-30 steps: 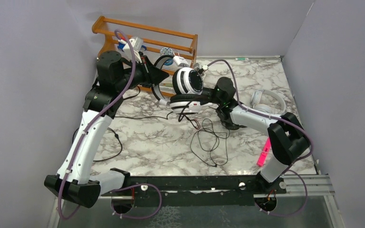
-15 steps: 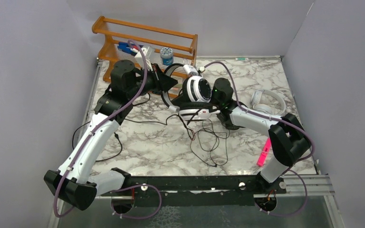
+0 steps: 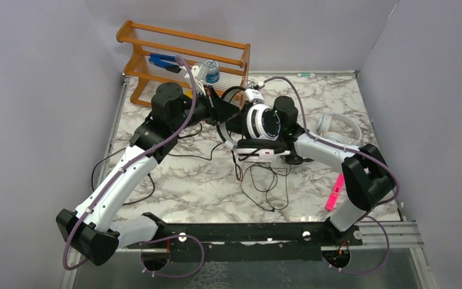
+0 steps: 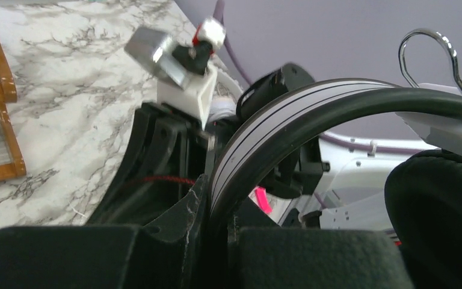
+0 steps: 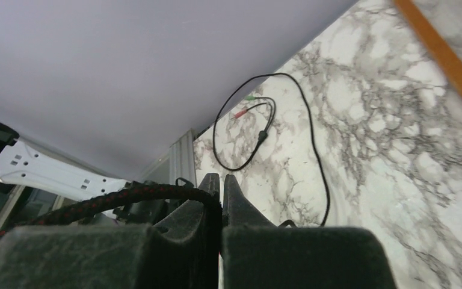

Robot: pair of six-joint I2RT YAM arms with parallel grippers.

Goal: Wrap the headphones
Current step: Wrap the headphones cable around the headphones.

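Note:
The white headphones with black ear pads [image 3: 261, 122] hang above the table's middle. My left gripper [image 4: 218, 224] is shut on their striped headband [image 4: 313, 111], with one black ear pad [image 4: 439, 208] at the right of the left wrist view. My right gripper [image 5: 221, 180] is shut on their black-and-red braided cord [image 5: 120, 198], and from above it is hidden behind the ear cup. The rest of the cord [image 3: 266, 180] lies in loose loops on the marble below. All-white headphones [image 3: 340, 128] lie flat at the right.
A wooden rack [image 3: 180, 51] with small items stands at the back left. A pink marker [image 3: 334, 192] lies near the right arm's base. Another thin black cord [image 3: 126, 174] [image 5: 264, 126] trails over the left of the table. Grey walls close in three sides.
My left arm has swung right and towards the middle, carrying the headphones closer to the right wrist. The right arm has barely shifted. The cord's loops on the table have hardly changed.

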